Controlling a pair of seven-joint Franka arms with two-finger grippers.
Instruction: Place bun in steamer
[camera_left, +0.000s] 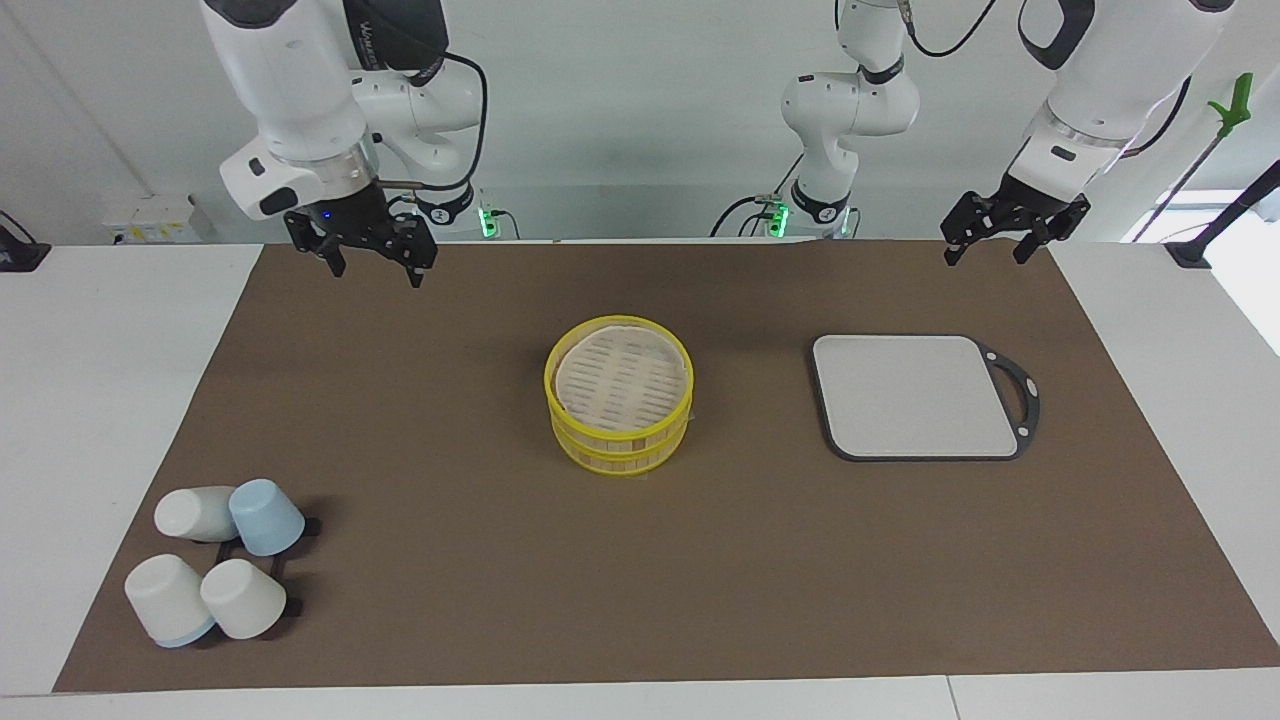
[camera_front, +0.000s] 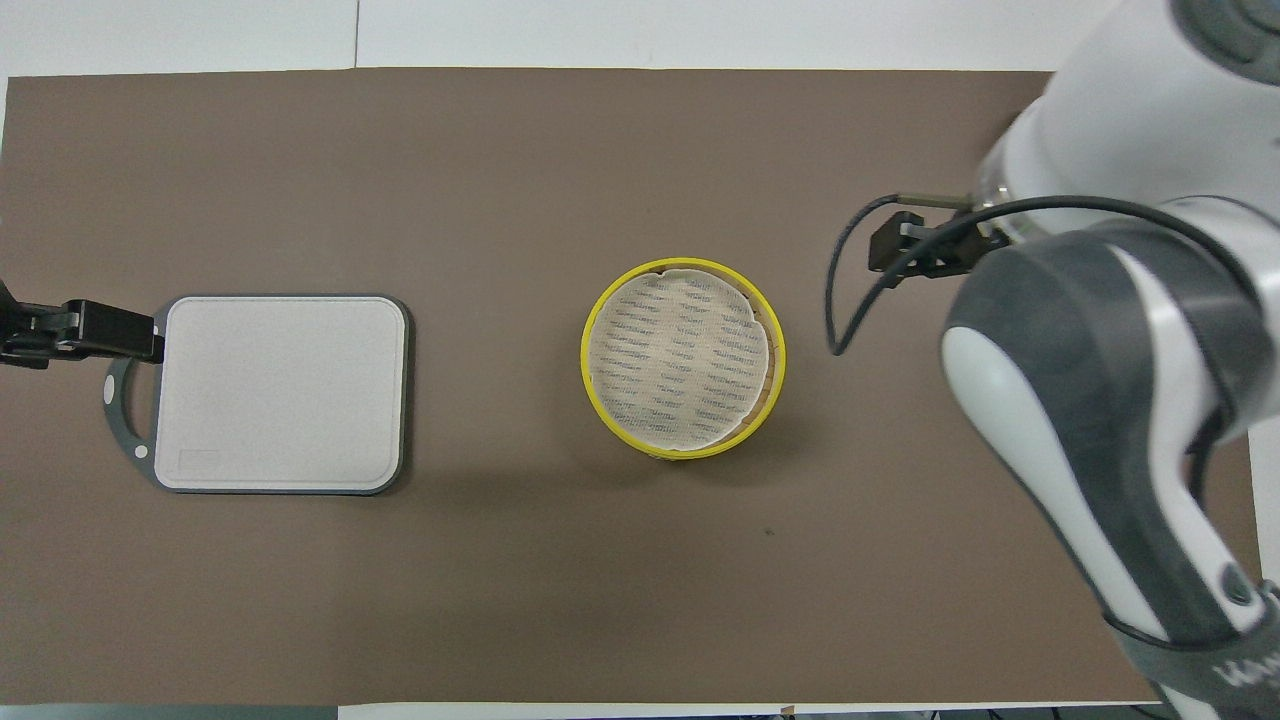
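My right gripper (camera_left: 372, 262) hangs over the brown mat (camera_left: 640, 560) about midway across the depth of the bench, toward the right arm's end from the steamer (camera_left: 619, 405), its jaws spread and empty. My left gripper (camera_left: 1010, 238) hangs likewise toward the left arm's end, near the grey board (camera_left: 915, 395), jaws also spread and holding nothing.

The steamer sits mid-mat with a pale perforated liner across its top tier; no lid is on it that I can see. The bun I cannot find anywhere: not on the board, not in the steamer, not on the mat. The cups (camera_left: 215, 570), lying farther from me than the steamer toward the right arm's end, are the only small pale things.

That is the main risk, as I judge it: reaching for a white cup in mistake for the bun. A second risk is that the bun lies hidden among those cups, so a blind reach would knock them over.
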